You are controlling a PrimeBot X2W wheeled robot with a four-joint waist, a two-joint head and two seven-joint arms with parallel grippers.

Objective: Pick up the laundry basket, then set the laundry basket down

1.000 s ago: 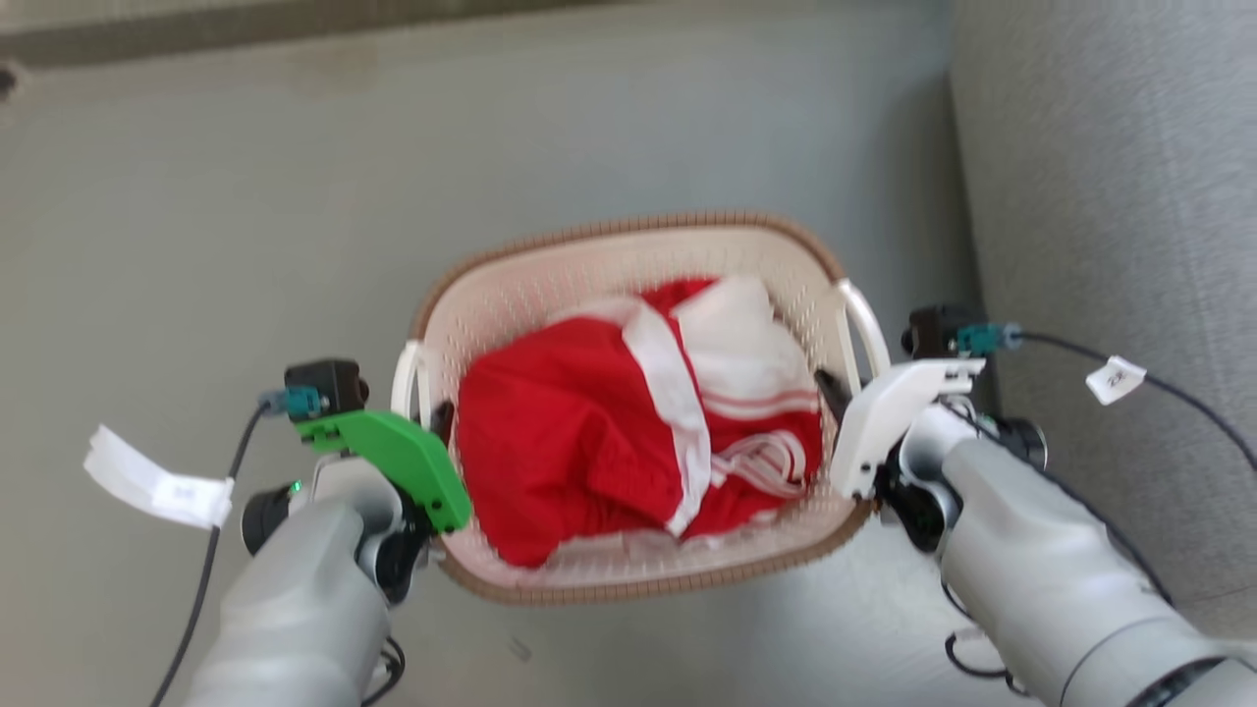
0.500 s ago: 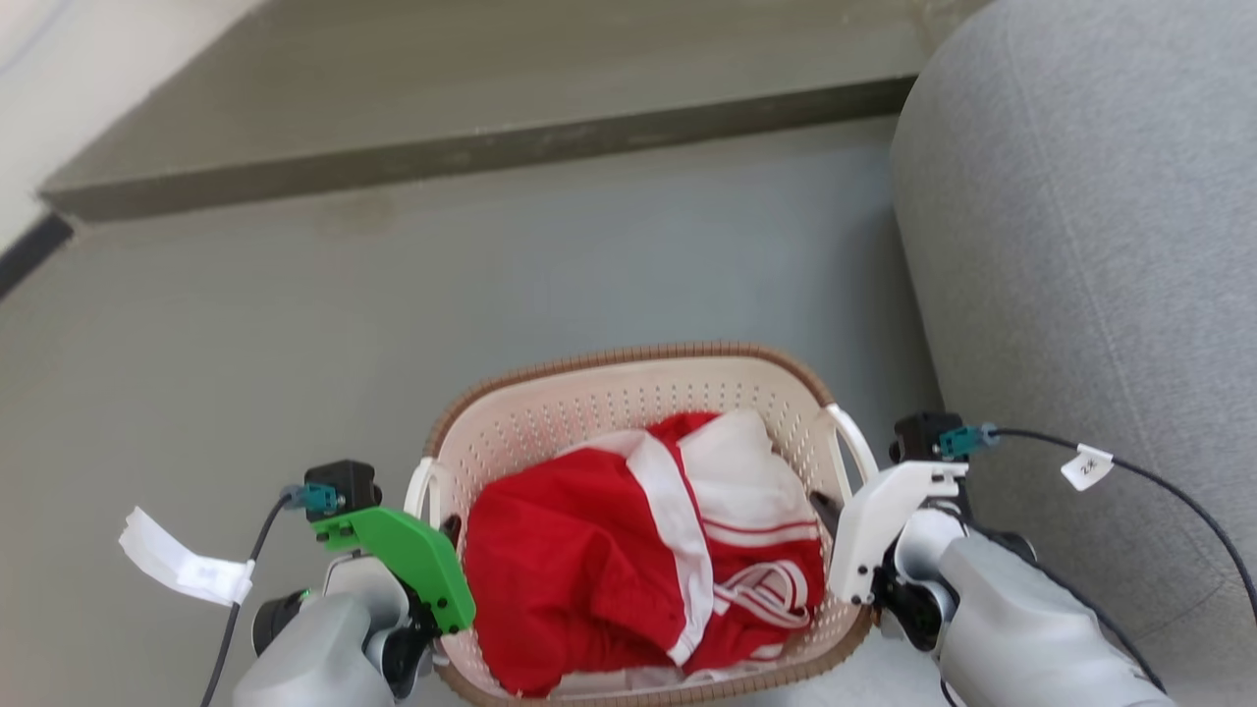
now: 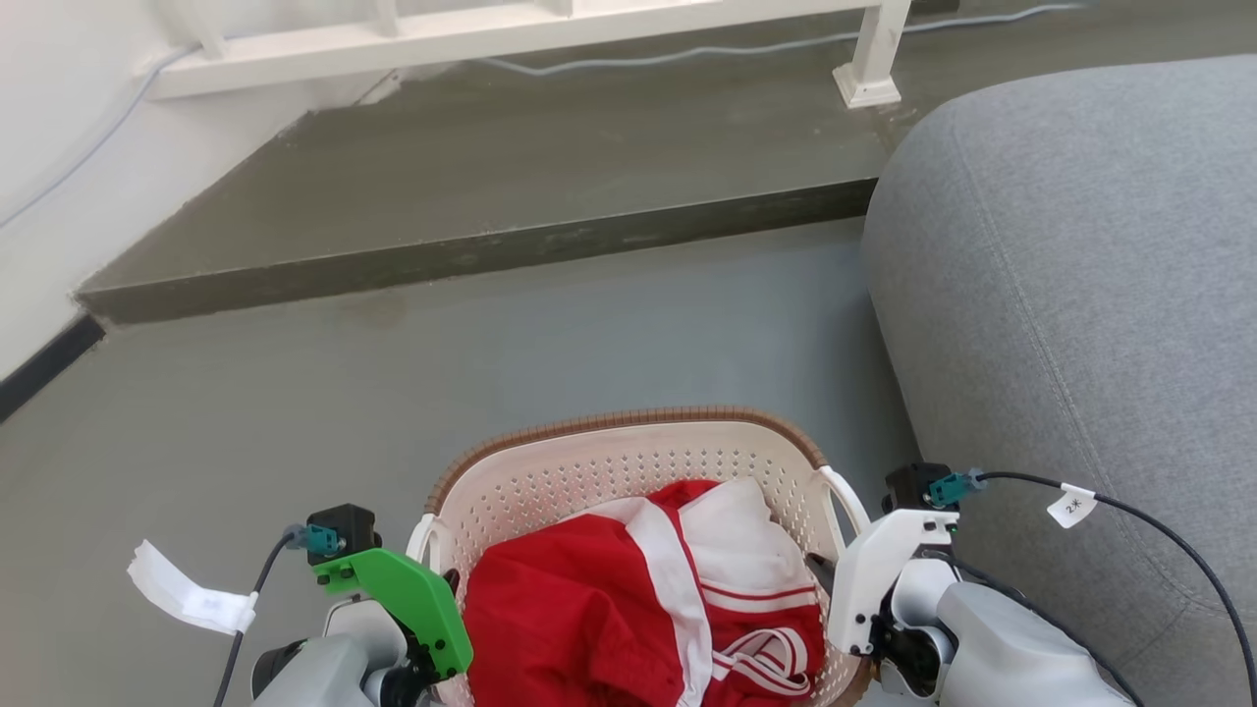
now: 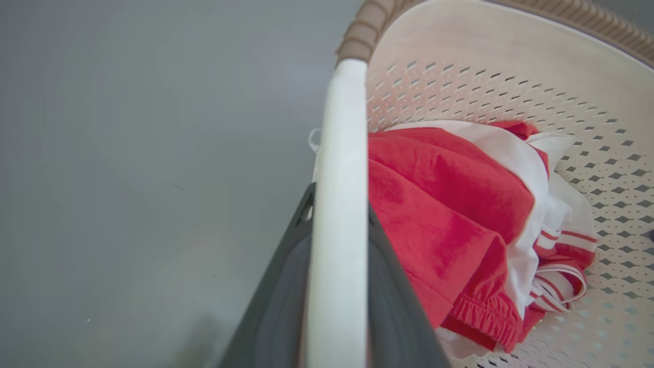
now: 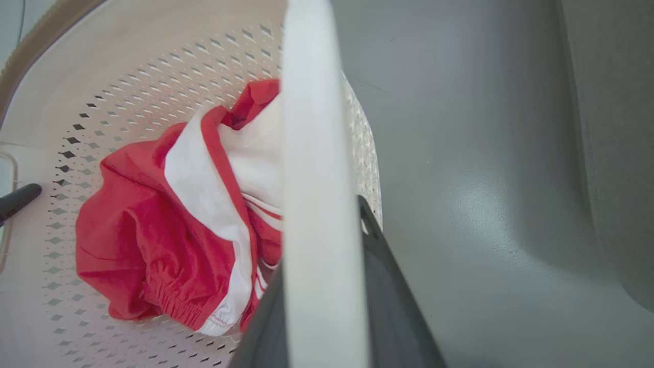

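left hand [image 3: 448, 581]: clamped on left handle [image 4: 338, 174] | right hand [image 3: 821, 571]: clamped on right handle [image 5: 312, 148] | laundry basket [image 3: 628, 424]: between the 2 hands

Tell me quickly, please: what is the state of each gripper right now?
Left gripper: closed on the left handle of the laundry basket.
Right gripper: closed on the right handle of the same basket.

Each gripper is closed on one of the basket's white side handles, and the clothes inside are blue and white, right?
Not quite: the clothes in the laundry basket are red and white, as the head view shows. The left gripper is closed on the left handle, the right gripper on the right handle.
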